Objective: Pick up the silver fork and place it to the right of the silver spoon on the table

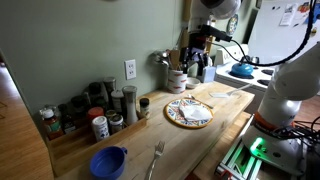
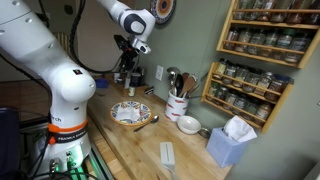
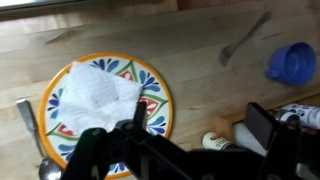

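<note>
The silver fork [image 3: 245, 38] lies on the light wooden table [image 3: 190, 50] next to a blue bowl [image 3: 292, 62]; it also shows in an exterior view [image 1: 157, 158] near the table's front end. The silver spoon [image 3: 30, 130] lies beside the patterned plate [image 3: 150, 85]; both exterior views show it [image 1: 225, 94] [image 2: 147, 124]. My gripper [image 3: 200, 125] is open and empty. It hangs high above the table between the plate and the spice jars [image 1: 200, 48] [image 2: 127, 62], far from the fork.
A white napkin [image 3: 100, 95] lies on the plate. Spice jars [image 1: 100, 112] line the wall. A utensil crock [image 2: 178, 103], a small white bowl [image 2: 188, 124] and a tissue box [image 2: 232, 142] stand at one end. A spice shelf [image 2: 262, 55] hangs on the wall.
</note>
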`<control>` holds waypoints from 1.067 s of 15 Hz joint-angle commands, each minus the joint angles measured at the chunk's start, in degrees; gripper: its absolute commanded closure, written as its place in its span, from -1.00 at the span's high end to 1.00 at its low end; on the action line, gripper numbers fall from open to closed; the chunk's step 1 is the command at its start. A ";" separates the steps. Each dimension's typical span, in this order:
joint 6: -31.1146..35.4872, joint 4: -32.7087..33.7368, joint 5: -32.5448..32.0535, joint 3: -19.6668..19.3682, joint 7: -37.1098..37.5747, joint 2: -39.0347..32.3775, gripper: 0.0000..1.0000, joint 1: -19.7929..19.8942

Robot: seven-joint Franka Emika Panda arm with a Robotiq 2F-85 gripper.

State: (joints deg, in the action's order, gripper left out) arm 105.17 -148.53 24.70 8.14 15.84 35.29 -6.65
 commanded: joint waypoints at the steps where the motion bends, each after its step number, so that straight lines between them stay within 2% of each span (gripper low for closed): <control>1: 13.27 -5.77 11.17 5.67 7.22 1.84 1.00 -2.85; 2: 18.48 -6.76 13.25 8.38 9.24 1.76 1.00 -3.64; 4: 28.33 -8.35 15.51 15.96 12.67 1.33 1.00 -2.55; 5: 33.09 -8.64 12.44 17.49 15.11 -0.44 1.00 -4.34; 6: 27.06 -6.49 11.92 12.55 11.95 -0.52 1.00 -4.54; 8: 31.93 -7.65 11.47 15.72 14.95 -1.07 1.00 -5.64; 12: 32.52 -7.82 11.43 15.86 15.30 -1.16 1.00 -5.72; 13: 31.87 -7.19 9.26 18.66 23.16 -1.44 1.00 -2.71; 14: 33.33 -7.55 7.91 21.11 27.88 -2.00 1.00 -2.04; 15: 32.30 -7.80 7.27 24.86 31.96 -1.91 1.00 -0.29; 16: 31.48 -7.74 6.31 26.77 36.10 -2.27 1.00 0.20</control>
State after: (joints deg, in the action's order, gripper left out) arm 137.31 -156.18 33.88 28.08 40.70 34.10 -9.18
